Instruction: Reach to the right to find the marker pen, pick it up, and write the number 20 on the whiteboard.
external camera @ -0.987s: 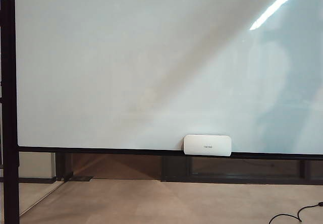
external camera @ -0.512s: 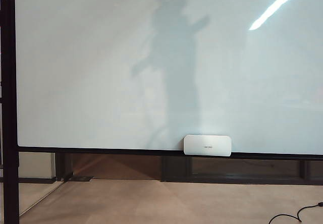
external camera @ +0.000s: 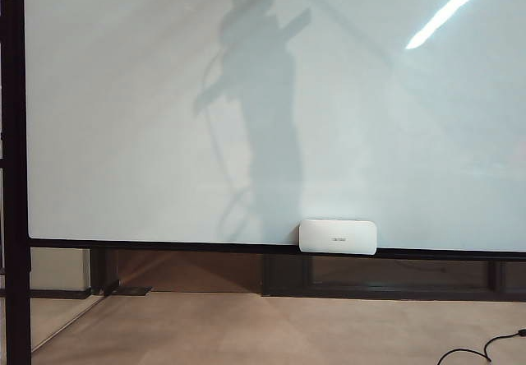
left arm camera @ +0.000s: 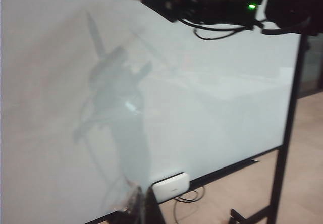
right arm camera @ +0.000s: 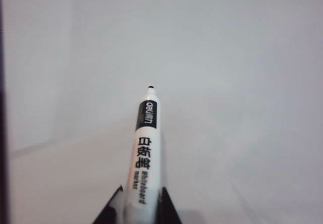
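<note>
Looming arm shadow larger on whiteboard [external camera: 123, 118], right claw [right arm camera: 141, 204] gripping marker pen [right arm camera: 144, 148]

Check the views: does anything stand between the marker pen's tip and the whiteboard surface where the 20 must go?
Nothing visible does. The right tool grips the marker pen, tip pointing at the bare whiteboard. The white box sits low on the board's bottom edge. Only an arm's shadow crosses the board.

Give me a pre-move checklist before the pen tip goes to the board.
1. marker pen held in right gripper: ok.
2. Cap off, dark tip pointing at the whiteboard: ok.
3. Tip touching the board: cannot tell.
4. Writing area blank, no strokes yet: ok.
5. white box on the bottom rail, away from the arm's shadow: ok.
6. left gripper low near the board's bottom edge, open or shut: cannot tell.
</note>
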Motion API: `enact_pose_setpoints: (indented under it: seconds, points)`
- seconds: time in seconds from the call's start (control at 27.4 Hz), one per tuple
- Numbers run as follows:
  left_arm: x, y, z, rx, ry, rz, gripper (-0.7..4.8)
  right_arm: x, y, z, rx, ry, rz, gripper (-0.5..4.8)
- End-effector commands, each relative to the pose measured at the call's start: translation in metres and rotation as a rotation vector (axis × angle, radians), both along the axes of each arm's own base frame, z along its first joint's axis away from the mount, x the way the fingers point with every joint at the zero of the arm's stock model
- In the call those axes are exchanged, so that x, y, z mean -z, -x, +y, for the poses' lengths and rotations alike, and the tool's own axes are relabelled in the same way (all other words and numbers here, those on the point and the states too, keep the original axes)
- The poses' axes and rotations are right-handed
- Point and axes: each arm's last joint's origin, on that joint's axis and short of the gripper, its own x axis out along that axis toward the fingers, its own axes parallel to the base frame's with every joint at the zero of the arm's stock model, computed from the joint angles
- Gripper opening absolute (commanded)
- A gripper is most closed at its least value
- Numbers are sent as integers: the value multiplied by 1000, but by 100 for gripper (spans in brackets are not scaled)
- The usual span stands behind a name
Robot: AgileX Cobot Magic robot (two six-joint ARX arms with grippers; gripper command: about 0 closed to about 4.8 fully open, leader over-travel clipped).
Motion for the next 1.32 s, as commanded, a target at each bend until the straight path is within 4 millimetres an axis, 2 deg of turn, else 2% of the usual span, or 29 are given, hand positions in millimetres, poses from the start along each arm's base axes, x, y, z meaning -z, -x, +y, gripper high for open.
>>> enact_pose_setpoints:
  seconds: [0.04,0.26,0.33,0.48,0.66,1.32]
  points:
    - [-5,2,-1,32,-12,-58,-5,-6,8,7,121,-48,-15,-1]
    - [-8,3,-1,54,-10,-83,-5,0,11,25,99,-17,-23,-1]
    - [-8,2,0,18,-1,-82,-5,4,10,28,104,40,-35,0]
    - [-10,2,1,-60,-12,-123,-5,8,9,27,169,87,-14,0]
    - [-13,2,2,-74,-9,-155,-5,8,8,25,270,77,5,-1]
    - [-12,3,1,-28,-19,-156,-5,6,0,15,180,82,-35,-1]
